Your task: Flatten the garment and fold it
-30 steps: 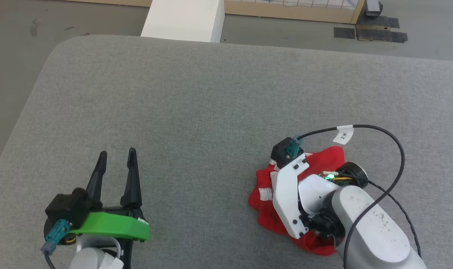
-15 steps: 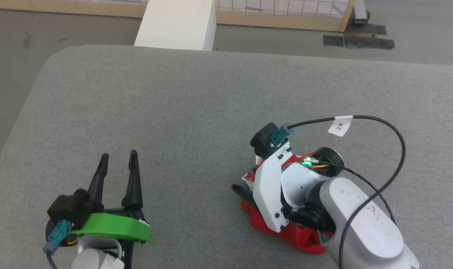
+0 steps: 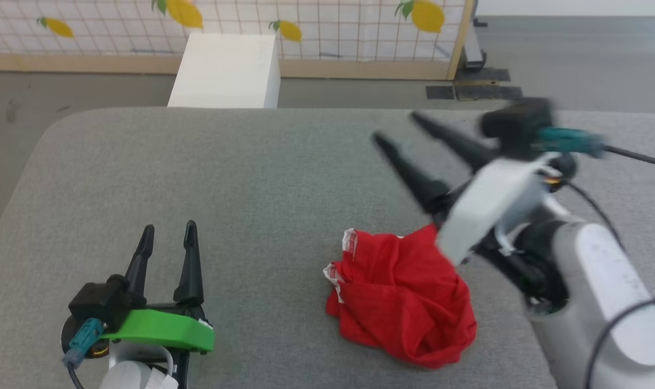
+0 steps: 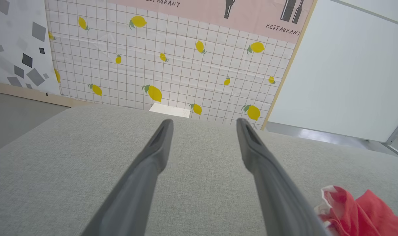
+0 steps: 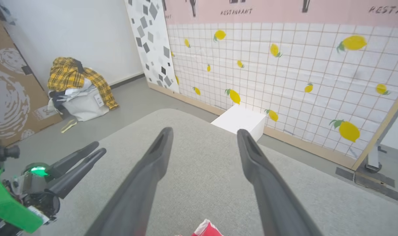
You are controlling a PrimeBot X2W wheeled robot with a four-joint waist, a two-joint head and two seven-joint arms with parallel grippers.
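Note:
The garment (image 3: 400,294) lies as a crumpled red heap with bits of white trim on the grey padded table (image 3: 262,173), right of centre near the front. A corner of the garment (image 4: 359,209) shows at the lower right of the left wrist view, and a scrap of the garment (image 5: 207,229) at the bottom of the right wrist view. My right gripper (image 3: 397,127) hangs open above and behind the heap, fingers pointing up and left, holding nothing. At the lower left, well apart from the cloth, my left gripper (image 3: 168,228) rests open over the table.
A white box (image 3: 224,70) stands on the floor behind the table's far edge, before a lemon-patterned tiled panel (image 3: 316,24). A pile with yellow plaid cloth (image 5: 75,82) lies on the floor by a wall. The table's rounded far left corner (image 3: 57,127) drops to grey floor.
My right gripper has opened, let go of the garment and risen up and back from it. The heap now lies uncovered. The head camera has tilted up. My left gripper has stayed put.

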